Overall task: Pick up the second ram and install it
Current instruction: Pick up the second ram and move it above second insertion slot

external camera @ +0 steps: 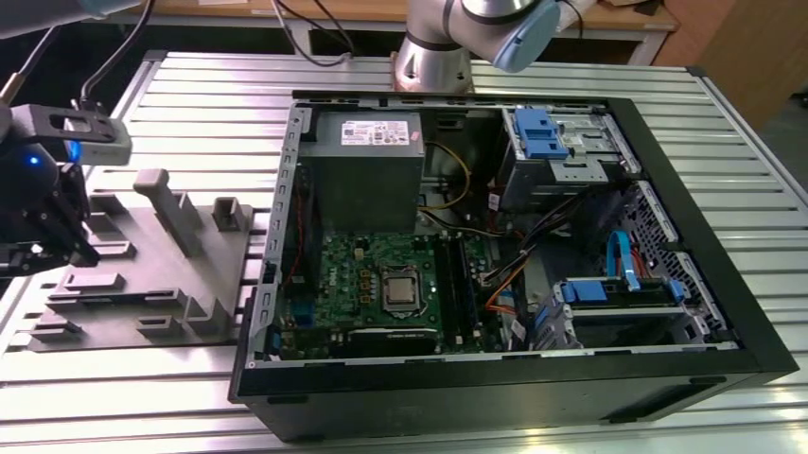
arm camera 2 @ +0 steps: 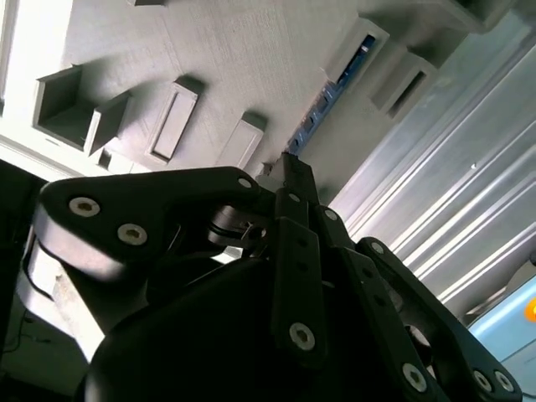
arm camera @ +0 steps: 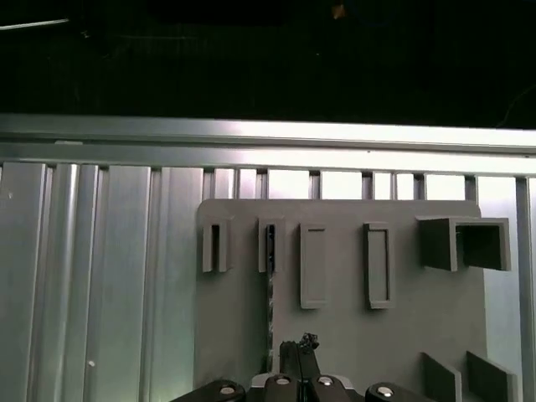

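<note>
Gripper (arm camera: pixel 298 350), closed and holding nothing, hangs near second ram (arm camera: pixel 270 293) slotted in grey tray (arm camera: pixel 402 335).

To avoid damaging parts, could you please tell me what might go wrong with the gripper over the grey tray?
1. The thin dark blue-green memory stick stands on edge in a narrow slot of the grey moulded tray; the black gripper seems slightly beside it, so it might strike the slot wall.
2. The tray's tall grey post stands nearby in the exterior view; a sideways move could hit it.
</note>
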{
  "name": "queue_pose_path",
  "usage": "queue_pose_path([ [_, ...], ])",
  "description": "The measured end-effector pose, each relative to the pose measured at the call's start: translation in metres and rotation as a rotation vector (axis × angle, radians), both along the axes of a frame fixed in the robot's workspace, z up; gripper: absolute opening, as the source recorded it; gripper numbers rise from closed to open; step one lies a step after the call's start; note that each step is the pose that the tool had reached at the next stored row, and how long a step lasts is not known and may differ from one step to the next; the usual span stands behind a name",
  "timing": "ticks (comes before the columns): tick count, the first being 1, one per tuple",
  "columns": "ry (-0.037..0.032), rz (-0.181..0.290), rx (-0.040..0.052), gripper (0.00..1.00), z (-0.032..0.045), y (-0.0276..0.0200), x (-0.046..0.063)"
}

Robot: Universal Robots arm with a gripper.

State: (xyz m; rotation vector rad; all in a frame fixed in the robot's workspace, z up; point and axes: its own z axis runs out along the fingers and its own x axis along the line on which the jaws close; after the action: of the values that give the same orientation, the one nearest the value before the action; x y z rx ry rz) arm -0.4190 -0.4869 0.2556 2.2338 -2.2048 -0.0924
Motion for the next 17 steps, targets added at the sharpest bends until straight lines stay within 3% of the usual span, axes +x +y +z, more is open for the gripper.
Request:
queue_pose_path([
  [7,0.0001,0.048,0.0,0.1,-0.0083,-0.0028,0.0],
  [11,-0.0008,0.065,0.0,0.1,-0.0129,-0.0071,-0.001],
  [17,-0.0171,0.065,-0.0001,0.1,-0.0187,-0.0112,-0.002],
])
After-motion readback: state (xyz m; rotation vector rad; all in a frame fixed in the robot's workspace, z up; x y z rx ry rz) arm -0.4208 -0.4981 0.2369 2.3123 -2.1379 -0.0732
